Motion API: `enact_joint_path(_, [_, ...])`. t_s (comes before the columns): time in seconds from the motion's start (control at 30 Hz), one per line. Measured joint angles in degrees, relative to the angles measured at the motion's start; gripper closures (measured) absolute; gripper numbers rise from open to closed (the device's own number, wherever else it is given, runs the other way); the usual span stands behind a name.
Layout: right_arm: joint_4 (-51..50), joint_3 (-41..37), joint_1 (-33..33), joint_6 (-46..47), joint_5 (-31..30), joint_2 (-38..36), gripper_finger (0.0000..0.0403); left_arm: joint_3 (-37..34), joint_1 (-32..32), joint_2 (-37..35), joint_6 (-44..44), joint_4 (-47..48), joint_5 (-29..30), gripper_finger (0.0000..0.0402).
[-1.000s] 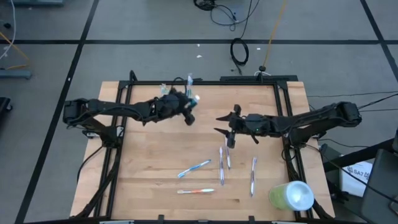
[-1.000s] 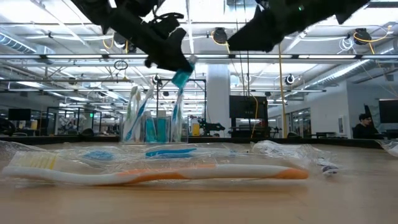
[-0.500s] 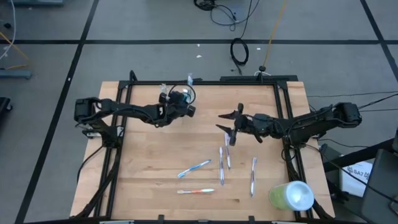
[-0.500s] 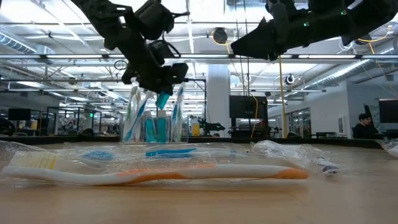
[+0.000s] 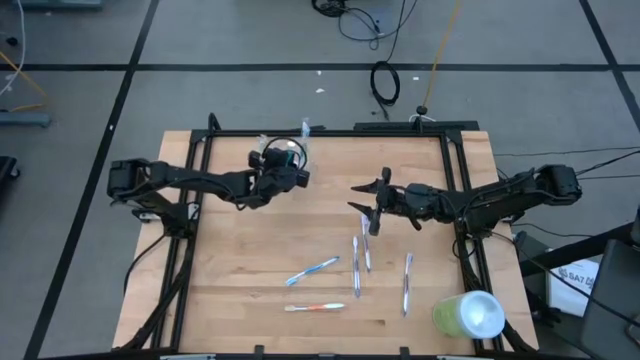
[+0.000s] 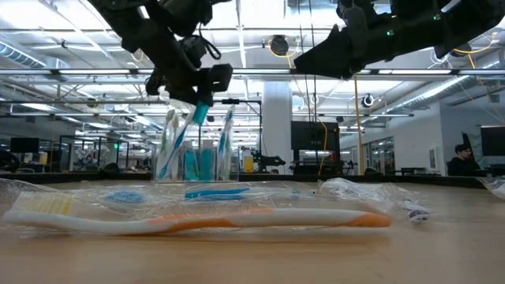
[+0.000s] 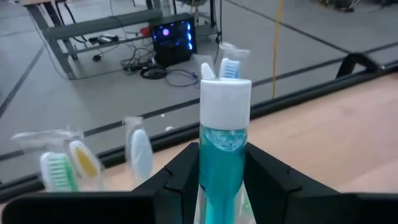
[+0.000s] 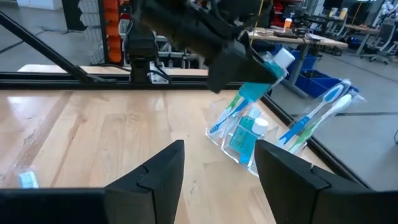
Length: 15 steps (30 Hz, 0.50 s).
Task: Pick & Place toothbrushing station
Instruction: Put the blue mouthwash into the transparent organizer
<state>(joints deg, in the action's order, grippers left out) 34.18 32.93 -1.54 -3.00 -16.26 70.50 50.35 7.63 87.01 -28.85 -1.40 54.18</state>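
The clear cup (image 6: 193, 162) stands at the table's far edge (image 5: 296, 150) with several toothbrushes and a small tube in it. My left gripper (image 5: 288, 168) hovers just above it, shut on a teal tube with a white cap (image 7: 224, 140). The tube's lower end (image 6: 201, 114) hangs over the cup's mouth. My right gripper (image 5: 365, 205) waits open above the table's middle with nothing between its fingers (image 8: 168, 168). Several wrapped toothbrushes lie flat near the front, among them a blue one (image 5: 312, 270) and an orange one (image 5: 315, 307). My left gripper pinches the tube's teal body (image 7: 222, 163), below the white cap (image 7: 225, 102), between its two fingers. The fingers come nearly level from the table's left and lie across the tube. The tube is lifted clear and tilted, cap up, its lower end above the cup.
A large lime-green cylinder with a white end (image 5: 468, 313) lies at the front right corner. More wrapped toothbrushes (image 5: 360, 262) (image 5: 407, 283) lie right of the middle. Black frame rails (image 5: 330, 131) run along the table's far and side edges. A person sits far behind (image 6: 461, 158).
My left gripper has gone toward the table's far edge and down to the cup, rolling its wrist. The teal tube has come from beside the cup to over its mouth and now hangs more upright.
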Motion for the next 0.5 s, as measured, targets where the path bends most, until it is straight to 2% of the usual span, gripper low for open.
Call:
enact_joint_path(0.2, [0.0, 0.0, 0.0, 1.0, 0.0, 0.0, 0.0216, -2.4, -0.8, -2.8, -1.1, 0.0, 0.3, 0.0289])
enact_joint_path(0.3, [-0.2, 0.0, 0.0, 1.0, 0.0, 0.0, 0.0218, -6.0, -0.4, -4.1, -1.9, -3.9, 0.0, 0.0289])
enact_joint_path(0.4, [0.0, 0.0, 0.0, 1.1, 0.0, 0.0, 0.0218, -11.4, 0.4, -4.2, -2.1, -13.6, -0.2, 0.0289])
enact_joint_path(0.5, [0.2, 0.0, 0.0, 1.1, 0.0, 0.0, 0.0219, -16.1, 1.0, -3.9, 2.9, -27.0, -1.6, 0.0289])
